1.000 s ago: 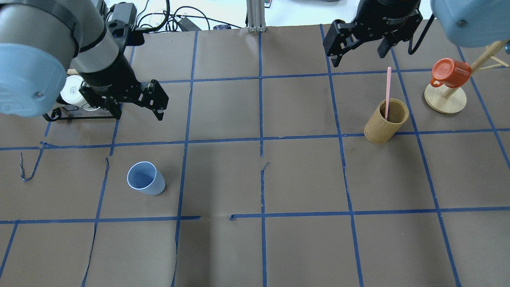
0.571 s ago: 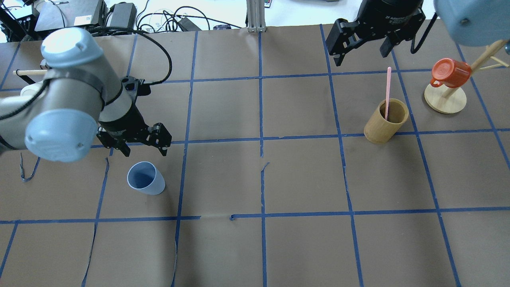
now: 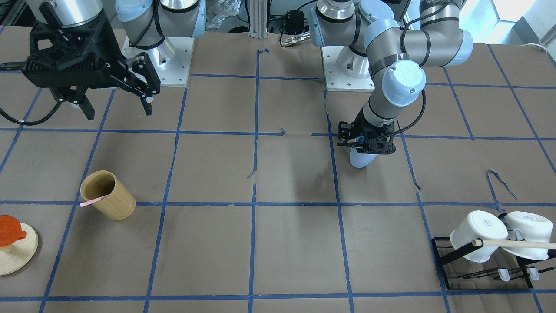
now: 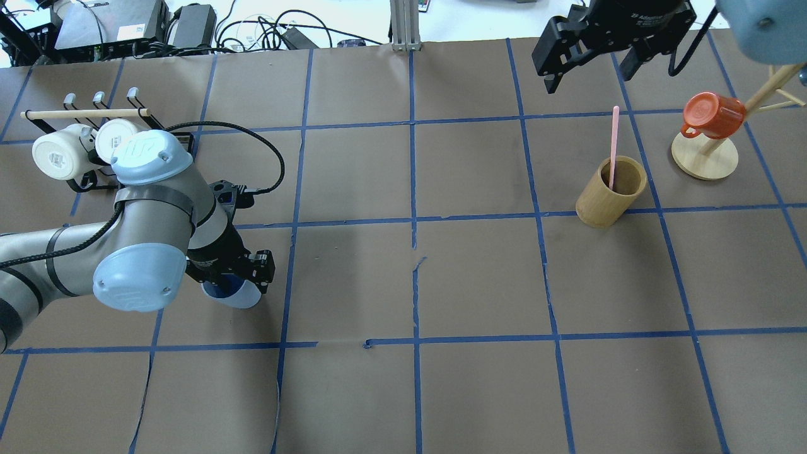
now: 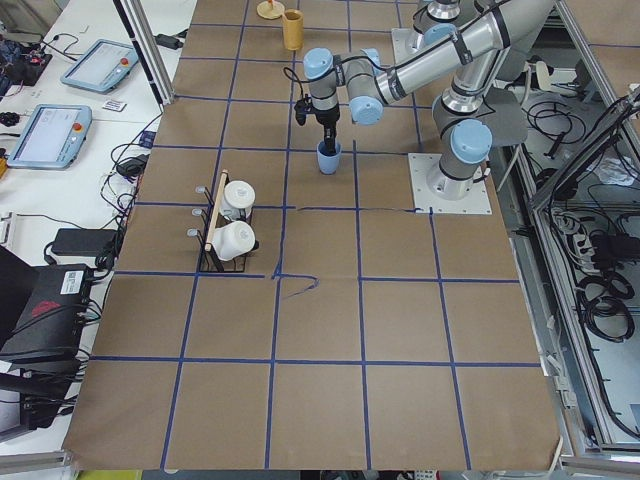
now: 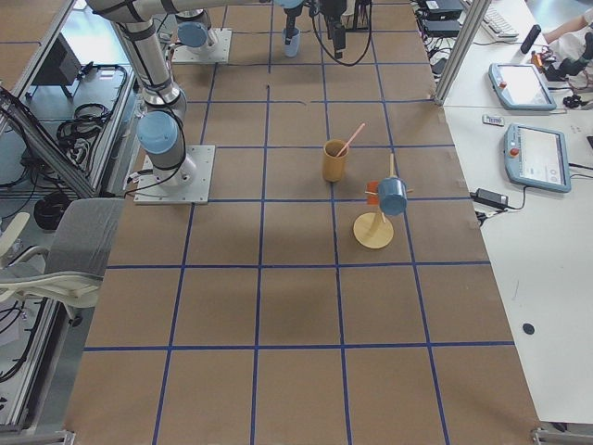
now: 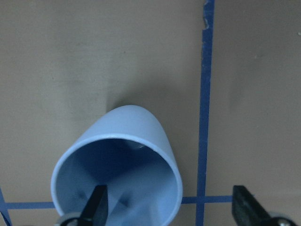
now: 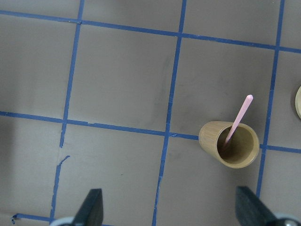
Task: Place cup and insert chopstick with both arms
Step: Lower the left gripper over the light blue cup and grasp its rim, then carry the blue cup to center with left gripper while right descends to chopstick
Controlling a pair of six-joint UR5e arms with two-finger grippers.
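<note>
The light-blue cup (image 4: 238, 296) stands upright on the left part of the table, on the right in the front view (image 3: 360, 160). My left gripper (image 4: 234, 275) is low over it and open. In the left wrist view the cup (image 7: 117, 174) fills the lower left; one finger (image 7: 98, 207) is inside the rim, the other (image 7: 245, 209) outside to the right. The pale-pink chopstick (image 4: 613, 144) leans in the tan wooden cup (image 4: 610, 192) at the right. My right gripper (image 4: 589, 60) is open, high and beyond it; its wrist view shows the chopstick (image 8: 239, 120) below.
A black rack with two white mugs (image 4: 75, 148) and a wooden rod stands at the far left. A red mug (image 4: 712, 115) hangs on a wooden stand (image 4: 705, 159) at the far right. Blue tape lines cross the brown table (image 4: 479, 277).
My left arm has swung toward the near side and come down over the blue cup. My right gripper has drifted a little farther back and right, still open.
</note>
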